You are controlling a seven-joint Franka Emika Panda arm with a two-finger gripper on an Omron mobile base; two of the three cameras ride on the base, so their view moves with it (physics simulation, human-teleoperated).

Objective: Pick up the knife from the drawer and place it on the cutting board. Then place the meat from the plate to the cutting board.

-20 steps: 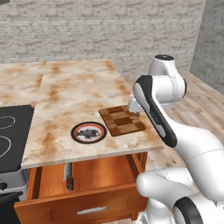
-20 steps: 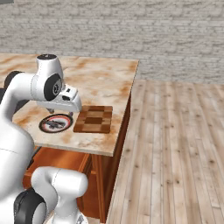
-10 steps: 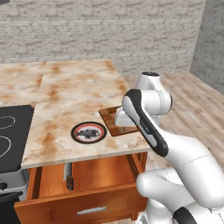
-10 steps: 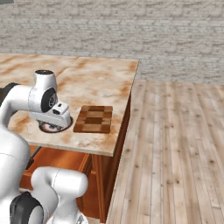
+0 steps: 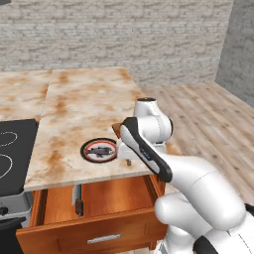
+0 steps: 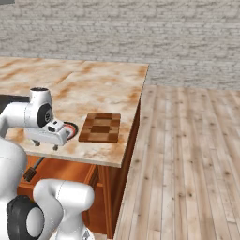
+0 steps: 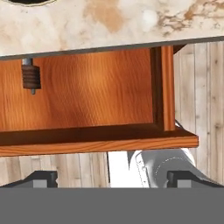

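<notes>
A grey brick wall backs a marbled beige-and-rust stone counter [image 5: 74, 109] over a pale plank floor. Under the counter's front edge the wide orange-brown wooden drawer [image 5: 94, 233] with a small silver bar handle stands pulled out. The slim knife [image 5: 78, 198], grey blade and dark brown-black handle, lies along the drawer's left side with its handle toward the drawer front. On the counter just above the drawer sits the round plate [image 5: 99, 150] with black rim, red ring and pale grey centre, carrying the small dark grey-brown lump of meat [image 5: 101, 149]. The checkered dark-and-light wooden cutting board [image 6: 100, 127] lies just right of the plate.

The 2-finger gripper [image 5: 128, 159] hangs over the counter's front edge beside the plate, jaws spread wide and holding nothing.

The step in hand looks like the reach for the knife. Done well, the hand should clear the counter's lip, swing left across the drawer, line its jaws across the handle, come down square and close there, not on the thin blade.

From the hand camera, the counter's edge cuts off all but the ribbed handle end [image 7: 31, 77] of the knife. The arm covers most of the board in the left base view. In the right base view the hand hides most of the plate.
</notes>
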